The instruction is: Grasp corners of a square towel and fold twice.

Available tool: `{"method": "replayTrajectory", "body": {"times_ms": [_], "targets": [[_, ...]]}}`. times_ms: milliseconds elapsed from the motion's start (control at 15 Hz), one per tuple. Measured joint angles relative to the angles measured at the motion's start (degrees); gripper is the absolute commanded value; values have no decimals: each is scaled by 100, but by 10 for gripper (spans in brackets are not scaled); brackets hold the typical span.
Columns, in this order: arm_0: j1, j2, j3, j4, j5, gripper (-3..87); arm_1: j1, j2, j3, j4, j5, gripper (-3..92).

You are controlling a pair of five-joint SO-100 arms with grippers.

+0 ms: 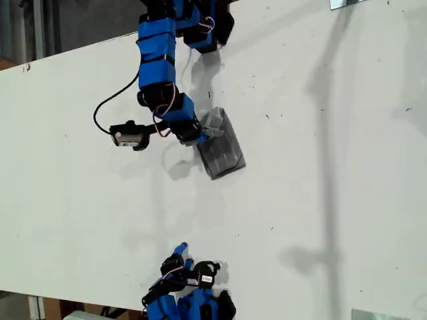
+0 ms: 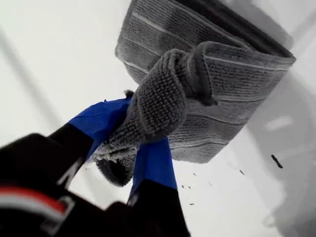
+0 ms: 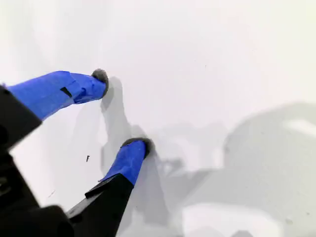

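The towel (image 1: 224, 148) lies folded into a small thick grey rectangle on the white table (image 1: 320, 167), just above the middle of the exterior view. My first gripper (image 1: 202, 136) comes in from that view's top and is shut on a bunched end of the towel (image 2: 222, 74). Its blue fingers (image 2: 98, 121) pinch the rolled cloth slightly off the surface. Which of the corners sits in the jaws I cannot tell. My second gripper (image 1: 181, 251) rests at the exterior view's bottom edge, far from the towel. It is open (image 3: 121, 112), with only bare table between its fingertips (image 3: 136, 153).
A black cable (image 1: 110, 100) loops off the first arm toward the exterior view's left. Small dark specks dot the table. Metal pieces (image 1: 347, 3) (image 1: 383, 315) sit at the exterior view's top right and bottom right corners. The table's near edge (image 1: 67, 301) runs along the bottom left.
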Motion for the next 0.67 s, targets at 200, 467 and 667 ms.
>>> {"method": "replayTrajectory", "body": {"times_ms": [200, 467, 667], "targets": [[0, 9, 0, 0, 0, 222, -123, -220, 0, -642, -246, 66], [0, 9, 0, 0, 0, 222, -132, -396, 0, -984, -264, 173], [0, 9, 0, 0, 0, 222, -149, -396, 0, -993, -264, 183]]}}
